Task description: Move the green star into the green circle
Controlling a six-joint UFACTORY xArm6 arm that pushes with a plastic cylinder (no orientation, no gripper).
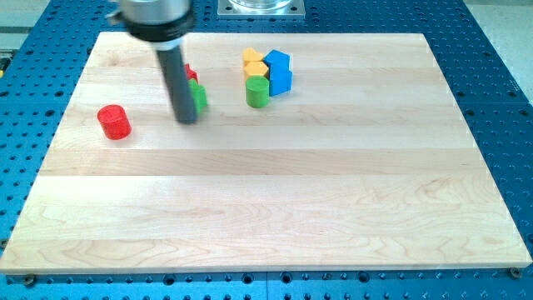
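The green block (199, 97) that I take for the star sits near the view's top left of the pale wooden board (275, 208), partly hidden behind my rod, so its shape cannot be made out for certain; a good part of it shows to the rod's right. My tip (188, 121), the blunt lower end of a straight dark matte rod, rests on the board touching or just beside that block, on its left and slightly toward the view's bottom. I carry no pincer: there is nothing to open or close, and the rod has hold of nothing.

Just behind the green block, toward the view's top, a small red block (190, 74) peeks out past the rod, shape unclear.

To the view's right lies the green cylinder (257, 92), upright with a smooth round top. It touches a tight cluster: two yellow blocks (254, 62) stacked toward the top, and two blue blocks (279, 71) just to their right, angular in outline.

Well apart, at the view's left, a red cylinder (114, 122) stands alone.

The board's grain runs in long horizontal strips; around it lies a blue perforated metal table (491, 100).
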